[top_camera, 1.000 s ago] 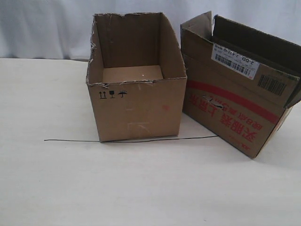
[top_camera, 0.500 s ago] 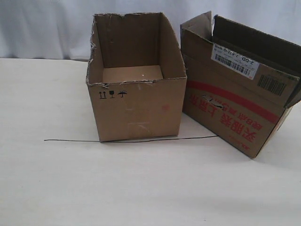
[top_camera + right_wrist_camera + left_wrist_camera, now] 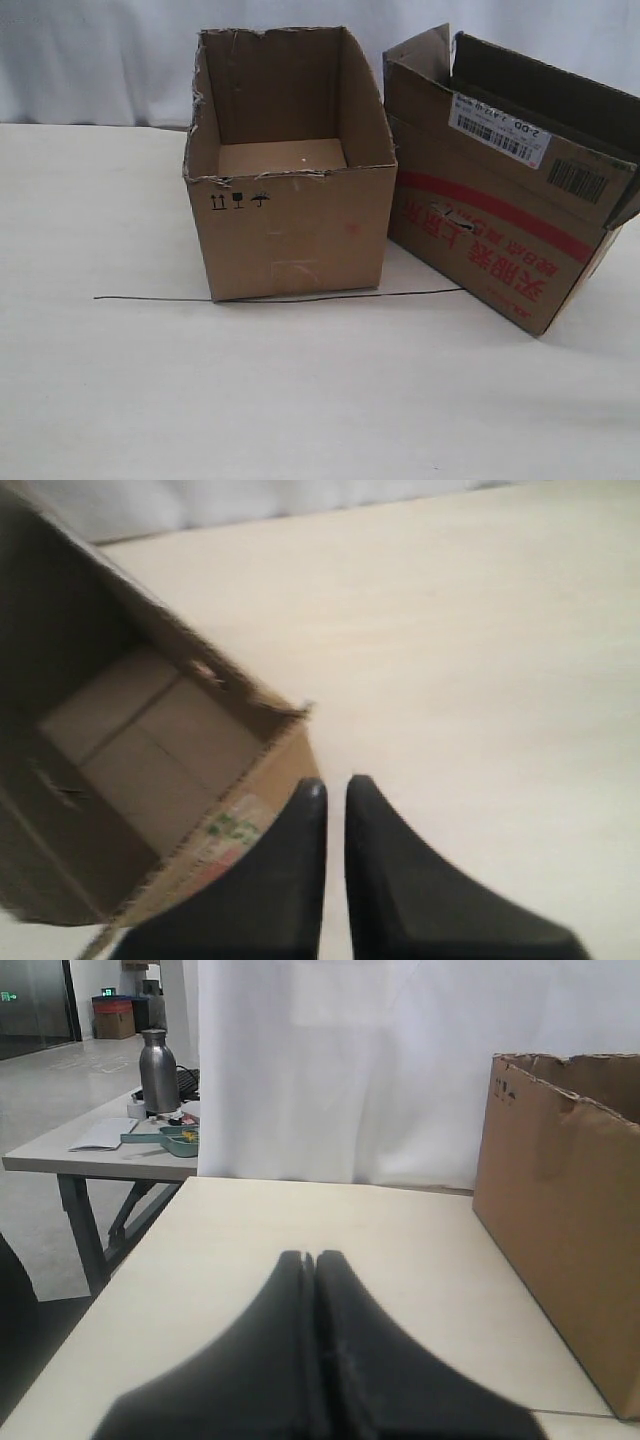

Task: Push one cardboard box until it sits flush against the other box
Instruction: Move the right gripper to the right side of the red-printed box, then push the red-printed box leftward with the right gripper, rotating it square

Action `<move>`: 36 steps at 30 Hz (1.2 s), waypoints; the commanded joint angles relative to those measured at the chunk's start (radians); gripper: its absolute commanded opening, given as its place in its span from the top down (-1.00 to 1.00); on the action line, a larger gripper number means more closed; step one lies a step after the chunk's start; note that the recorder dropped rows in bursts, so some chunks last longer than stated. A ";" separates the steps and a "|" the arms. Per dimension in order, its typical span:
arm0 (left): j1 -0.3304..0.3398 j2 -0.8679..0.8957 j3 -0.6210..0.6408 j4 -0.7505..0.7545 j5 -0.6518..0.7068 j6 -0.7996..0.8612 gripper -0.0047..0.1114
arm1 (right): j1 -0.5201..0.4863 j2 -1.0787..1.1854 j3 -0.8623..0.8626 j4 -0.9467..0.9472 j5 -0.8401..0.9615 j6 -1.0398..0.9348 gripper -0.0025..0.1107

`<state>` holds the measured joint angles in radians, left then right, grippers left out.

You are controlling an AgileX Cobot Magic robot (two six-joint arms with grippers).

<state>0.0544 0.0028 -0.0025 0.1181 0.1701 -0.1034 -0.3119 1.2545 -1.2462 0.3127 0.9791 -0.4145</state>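
While neither arm shows in the exterior view, both cartons stand on the pale table [image 3: 300, 400] before a white curtain [image 3: 100, 60]. The other box [image 3: 290, 235] sits near the middle, open-topped with a ragged rim, and its face with the three black symbols is turned toward the camera. The cardboard box [image 3: 500, 230] stands to its right, turned at an angle, flaps up, red band and barcode labels showing. Their rear corners come very close together, while a wedge of bare table opens between their front edges, so they are not flush. A thin black line [image 3: 150, 298] runs across the table under the front of the other box.

From the left wrist view, the left gripper [image 3: 313, 1260] hangs low over the table with its dark fingers pressed together and nothing between them. The other box [image 3: 560, 1260] stands well apart from it. A side table [image 3: 100, 1145] with a metal bottle [image 3: 157, 1070] stands beyond the curtain's edge.

From the right wrist view, the right gripper [image 3: 335, 785] is all but clenched, with only a thin slit between its fingers, and it grasps nothing. It hovers by a top corner of the cardboard box [image 3: 150, 750], whose bare inside is visible; whether it touches the corner cannot be told.
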 commanded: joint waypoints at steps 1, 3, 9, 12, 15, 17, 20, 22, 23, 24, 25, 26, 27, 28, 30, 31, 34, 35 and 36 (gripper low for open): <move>-0.007 -0.003 0.002 0.001 -0.011 -0.002 0.92 | 0.044 -0.008 0.129 -0.121 -0.116 0.033 0.87; -0.007 -0.003 0.002 0.001 -0.011 -0.002 0.92 | 0.047 -0.021 0.220 -0.113 -0.209 0.031 0.87; -0.007 -0.003 0.002 0.001 -0.011 -0.002 0.92 | 0.009 -0.060 0.523 0.010 -0.482 0.004 0.87; -0.007 -0.003 0.002 -0.001 -0.006 -0.002 0.92 | 0.009 -0.060 0.660 0.249 -0.594 -0.120 0.87; -0.007 -0.003 0.002 -0.001 -0.006 -0.002 0.92 | 0.009 -0.060 0.769 0.571 -0.673 -0.366 0.87; -0.007 -0.003 0.002 -0.001 -0.006 -0.002 0.92 | 0.009 -0.060 0.822 0.815 -0.682 -0.589 0.87; -0.007 -0.003 0.002 -0.001 -0.006 -0.002 0.92 | 0.009 -0.052 0.883 1.323 -0.578 -1.052 0.87; -0.007 -0.003 0.002 -0.001 -0.006 -0.002 0.92 | 0.009 -0.029 0.905 1.432 -0.503 -1.223 0.87; -0.007 -0.003 0.002 -0.001 -0.006 -0.002 0.92 | 0.009 -0.016 0.902 1.432 -0.488 -1.230 0.87; -0.007 -0.003 0.002 -0.001 -0.006 -0.002 0.92 | 0.009 -0.003 0.900 1.432 -0.483 -1.237 0.87; -0.007 -0.003 0.002 -0.001 -0.006 -0.002 0.92 | 0.009 0.012 0.898 1.432 -0.477 -1.256 0.87; -0.007 -0.003 0.002 -0.001 -0.006 -0.002 0.92 | 0.009 0.038 0.898 1.432 -0.469 -1.287 0.87; -0.007 -0.003 0.002 -0.001 -0.006 -0.002 0.92 | 0.009 0.062 0.896 1.432 -0.429 -1.330 0.87; -0.007 -0.003 0.002 -0.001 -0.006 -0.002 0.92 | 0.009 0.071 0.892 1.432 -0.410 -1.337 0.87; -0.007 -0.003 0.002 -0.001 -0.006 -0.002 0.92 | 0.009 0.086 0.878 1.432 -0.364 -1.375 0.87; -0.007 -0.003 0.002 -0.001 -0.006 -0.002 0.92 | 0.009 0.088 0.873 1.432 -0.354 -1.386 0.87; -0.007 -0.003 0.002 -0.001 -0.006 -0.002 0.92 | 0.009 0.090 0.835 1.432 -0.349 -1.409 0.87; -0.007 -0.003 0.002 -0.001 -0.006 -0.002 0.92 | 0.009 0.090 0.831 1.432 -0.349 -1.410 0.87; -0.007 -0.003 0.002 -0.001 -0.006 -0.002 0.92 | 0.009 0.090 0.827 1.432 -0.345 -1.412 0.87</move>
<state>0.0544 0.0028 -0.0025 0.1181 0.1701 -0.1034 -0.2951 1.3428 -0.4045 1.7373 0.6120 -1.8031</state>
